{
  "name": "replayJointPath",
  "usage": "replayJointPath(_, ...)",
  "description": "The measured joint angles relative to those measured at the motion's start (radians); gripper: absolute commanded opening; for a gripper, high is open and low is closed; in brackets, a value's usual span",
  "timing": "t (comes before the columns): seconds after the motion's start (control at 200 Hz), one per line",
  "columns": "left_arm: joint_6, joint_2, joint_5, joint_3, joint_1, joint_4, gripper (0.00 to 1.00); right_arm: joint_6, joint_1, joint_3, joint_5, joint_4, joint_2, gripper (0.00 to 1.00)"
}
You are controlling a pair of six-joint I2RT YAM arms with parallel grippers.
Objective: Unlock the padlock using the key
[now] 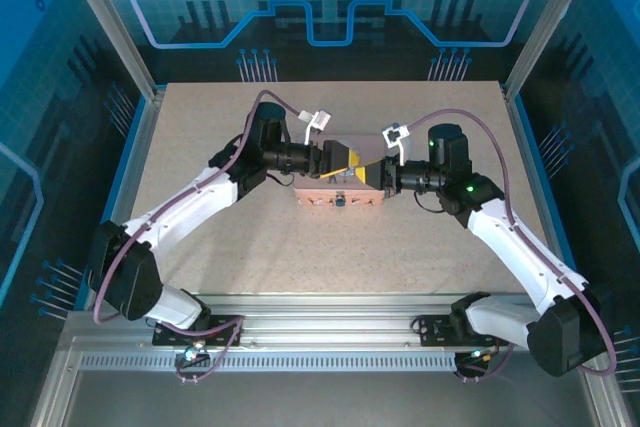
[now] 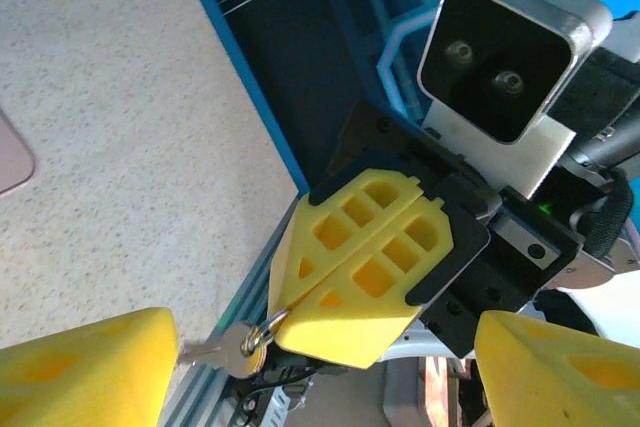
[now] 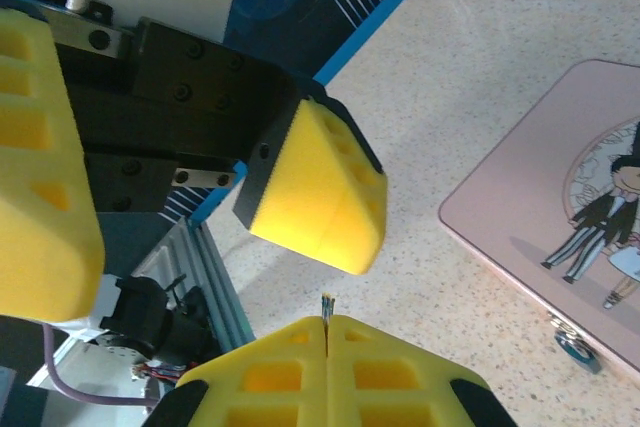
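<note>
Top external view: a pink tin (image 1: pixel 318 199) is seen at the middle of the desk (image 1: pixel 200 257), and both arms are brought together just above it. The padlock (image 1: pixel 341 201) is noted as a small dark item on the near side of the tin, at about its middle, apart from both grippers. The left gripper (image 1: pixel 337 159) is placed over the left part of the lid and the right gripper (image 1: pixel 374 172) over the right part, tip to tip.

Left wrist view: the jaws of the left gripper (image 2: pixel 328 347) are spread wide, with one yellow finger at each lower corner of the view. The right gripper (image 2: pixel 350 272) is seen between them with its jaws pressed flat together. The key (image 2: pixel 215 352) and its ring (image 2: pixel 262 332) are gripped at the tip of the right jaws; the key is pointed left, its end just beside the left gripper's left finger, and whether contact is made cannot be told.

Right wrist view: the jaws of the right gripper (image 3: pixel 326 347) are closed, and a thin sliver of metal is seen standing out of the seam between them. One finger (image 3: pixel 320 192) of the left gripper is held just beyond it, not touching. The picture lid of the tin (image 3: pixel 540 207) is seen to the right, with a small round metal fitting (image 3: pixel 575 346) at its edge; it cannot be told whether this is the padlock.
</note>
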Motion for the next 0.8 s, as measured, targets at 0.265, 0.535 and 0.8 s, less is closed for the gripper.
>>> replayJointPath(0.265,-0.027,0.0,0.037,-0.02,-0.008,0.104,0.66,0.055,0.0,0.0,-0.032,0.043,0.0,0.0)
replayJointPath(0.535,-0.058,0.001,0.06,-0.029,-0.013,0.161,0.38,0.08,-0.003,0.0,-0.051,0.078,-0.007,0.0)
replayJointPath(0.8,-0.065,0.001,0.065,-0.033,-0.014,0.172,0.45,0.102,-0.02,0.0,-0.064,0.089,-0.017,0.0)
